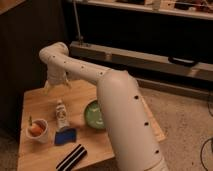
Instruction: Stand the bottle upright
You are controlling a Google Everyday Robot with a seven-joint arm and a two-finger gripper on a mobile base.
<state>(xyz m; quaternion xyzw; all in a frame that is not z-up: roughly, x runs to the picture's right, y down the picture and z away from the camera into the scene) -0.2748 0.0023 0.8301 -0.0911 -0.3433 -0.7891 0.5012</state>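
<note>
The bottle (61,115) is small, slim and whitish with a white cap and a darker label band. It is on the wooden table (35,102), left of the green bowl (93,114), with its cap end uppermost in the picture. I cannot tell whether it is standing or lying. My gripper (56,83) hangs from the white arm above the table's far left part, beyond the bottle and apart from it. Nothing shows in it.
A white cup with orange contents (37,130) stands at the table's left front. A blue object (65,136) lies in front of the bottle, and a black striped object (72,156) lies at the front edge. My arm's big white link (127,120) covers the table's right side.
</note>
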